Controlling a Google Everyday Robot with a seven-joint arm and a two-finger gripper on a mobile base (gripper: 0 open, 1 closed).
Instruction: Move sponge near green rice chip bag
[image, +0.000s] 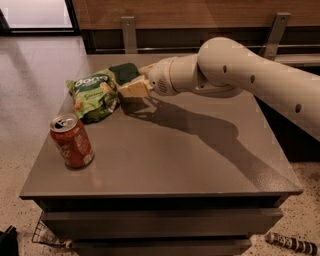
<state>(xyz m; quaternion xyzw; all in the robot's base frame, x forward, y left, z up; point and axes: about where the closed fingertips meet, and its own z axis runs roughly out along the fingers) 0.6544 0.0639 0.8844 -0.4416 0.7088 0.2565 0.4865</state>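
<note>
Gripper (134, 88) above the table (175, 160): sponge (125, 72) just behind it, green rice chip bag (94, 95) just left, 1 can (71, 141) well in front, leftward.

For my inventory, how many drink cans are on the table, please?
1: the red metal soda can stands near the grey table's front left corner. The gripper is further back, beside the wrinkly green chip bag. None appears hidden.

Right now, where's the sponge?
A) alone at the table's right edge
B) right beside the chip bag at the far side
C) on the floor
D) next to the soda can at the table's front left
B: the sponge sits right beside the chip bag with the claw at it; the soda can stands apart, nearer the front.
</note>
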